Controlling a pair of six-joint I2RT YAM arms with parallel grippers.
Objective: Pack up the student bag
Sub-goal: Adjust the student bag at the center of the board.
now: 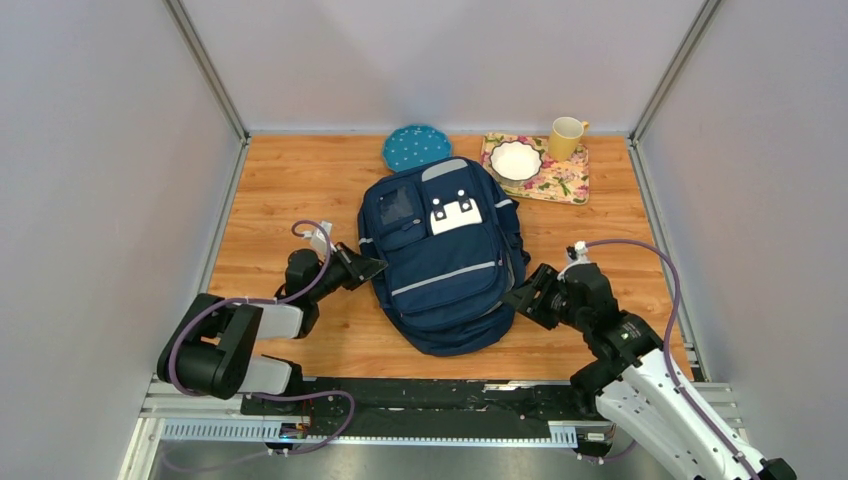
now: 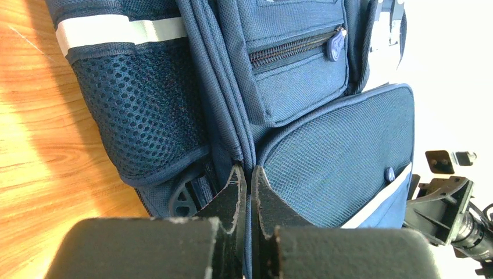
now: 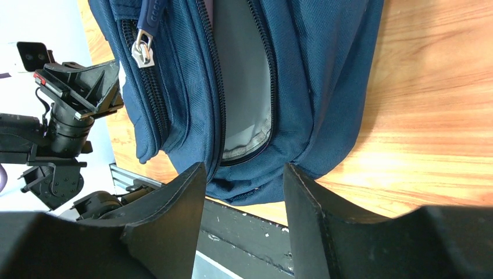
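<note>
**Student bag: packing at opening stage**

Item: student bag (image 1: 445,265), navy, lying front-up mid-bench (image 1: 290,180) between both arms.
Left hand (image 1: 378,267): fingers pressed together, apparently clamped on a fabric fold at the bag's left side seam.
Right hand (image 1: 517,295): fingers apart, empty, just beside the bag's lower right edge.
Main zip (image 3: 267,70): partly undone, grey lining (image 3: 244,87) showing.
Contents: none seen inside.
Behind the bag: teal plate (image 1: 415,147), floral tray (image 1: 570,182) with white bowl (image 1: 516,160), yellow mug (image 1: 566,137).
Judged outstanding: widening the opening, loading, closing.
</note>
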